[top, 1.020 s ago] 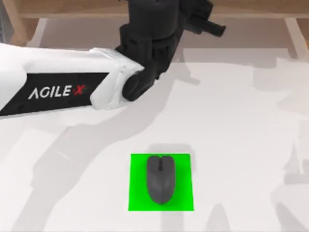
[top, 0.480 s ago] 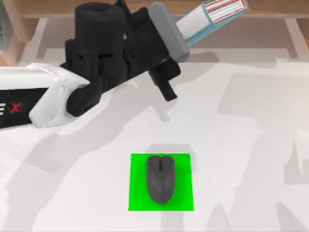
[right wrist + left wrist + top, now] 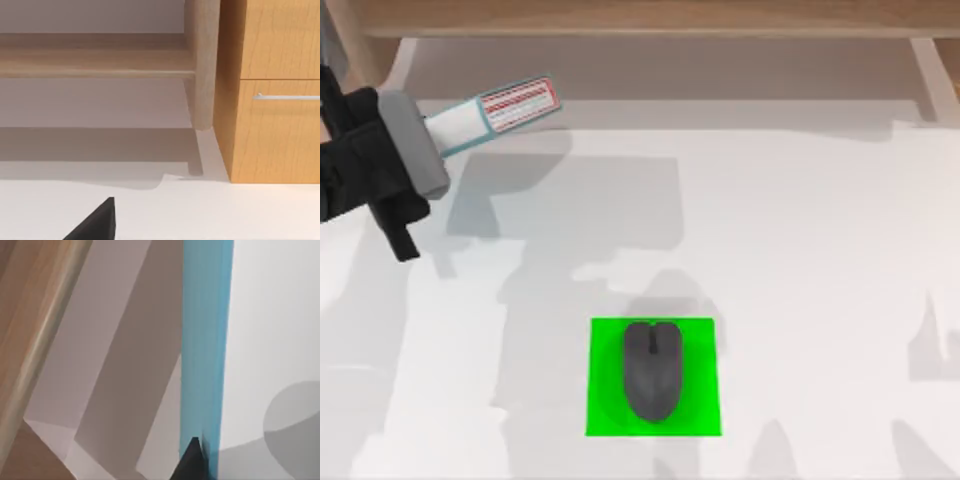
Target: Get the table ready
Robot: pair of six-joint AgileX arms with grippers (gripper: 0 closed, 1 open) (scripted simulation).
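Top view shows the white surface (image 3: 800, 250) spreading across nearly the whole frame, with the bright green square (image 3: 654, 377) marked on it near the bottom edge, about at the centre. A dark grey computer mouse (image 3: 652, 370) lies on that square, inside its borders, with its scroll wheel end pointing toward the wooden shelf unit (image 3: 640, 18) that runs along the far edge.

At the far left of the top view sits the left tool (image 3: 395, 150), black, clamped on the grey cap end of a tube (image 3: 480, 115). This tube has a pale body with a light blue band and a red-and-white label, and it slants up and to the right from the tool, its free end near the shelf's underside and above the surface. A broad shadow falls on the surface just right of the tool.

Left wrist view looks along the tube's blue side (image 3: 206, 340), with a black fingertip (image 3: 192, 462) against it, the wooden shelf leg (image 3: 35, 340) off to one side and white surface beyond.

Right wrist view shows one black fingertip (image 3: 95, 222) of the right tool over the surface, facing a shelf post (image 3: 202, 65) and a wooden drawer front with a metal handle (image 3: 287, 96); I cannot tell whether that tool is apart or together
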